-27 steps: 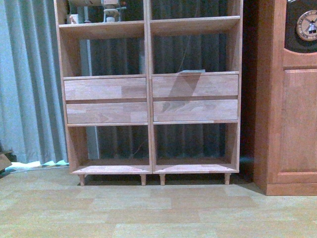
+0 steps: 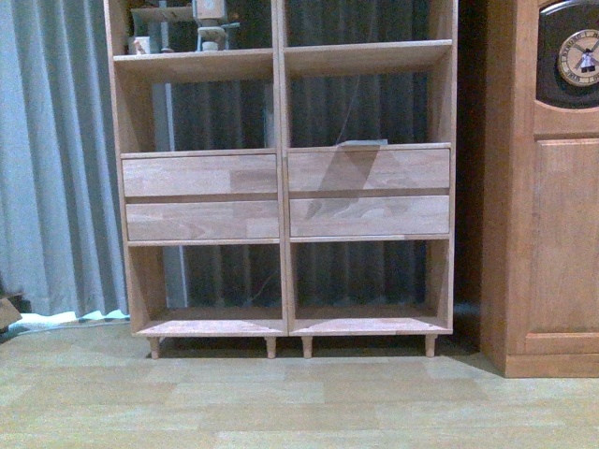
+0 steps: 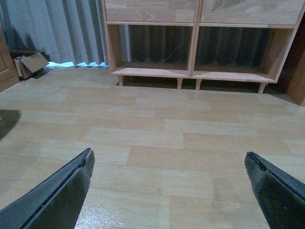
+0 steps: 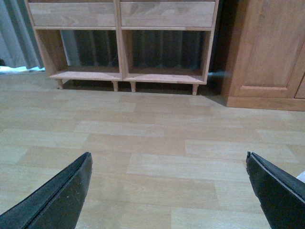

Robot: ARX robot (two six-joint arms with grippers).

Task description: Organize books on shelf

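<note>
Shelf (image 2: pixel 201 175) left — cabinet (image 2: pixel 562 243) right

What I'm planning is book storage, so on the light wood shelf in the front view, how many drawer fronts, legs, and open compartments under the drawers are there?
Drawer fronts: 4
Legs: 4
Open compartments under the drawers: 2
Total: 10

Light-wood shelf (image 2: pixel 281 173) upright; thin book (image 2: pixel 363 143), possibly, flat atop right drawers (image 2: pixel 369 192).

Fingers (image 3: pixel 57 200) spread wide over floor (image 3: pixel 157 138); shelf (image 3: pixel 152 9) beyond.
</note>
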